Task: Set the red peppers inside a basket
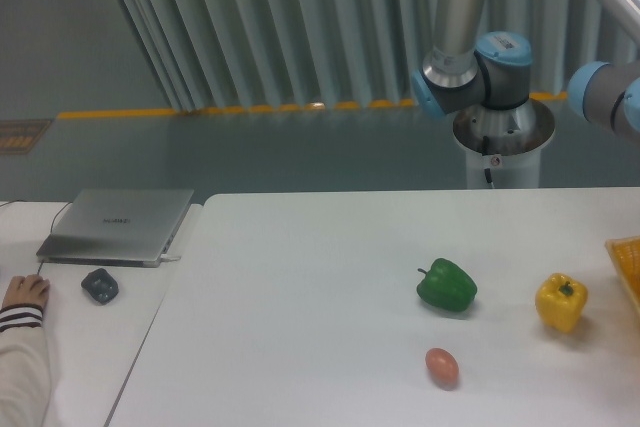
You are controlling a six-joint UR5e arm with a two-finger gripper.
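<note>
No red pepper shows in this view; it is out of view. The basket (pixel 626 259) appears only as an orange-yellow edge at the right border of the white table. Of the robot arm (pixel 470 57) I see the base, grey tubes and blue joints at the back right. Its gripper lies outside the frame.
On the white table (pixel 300 297) sit a green pepper (pixel 447 286), a yellow pepper (pixel 560 302) and a small pinkish-brown egg-shaped item (pixel 441 367). On the left table are a closed laptop (pixel 118 224), a dark mouse (pixel 99 285) and a person's hand (pixel 24 294).
</note>
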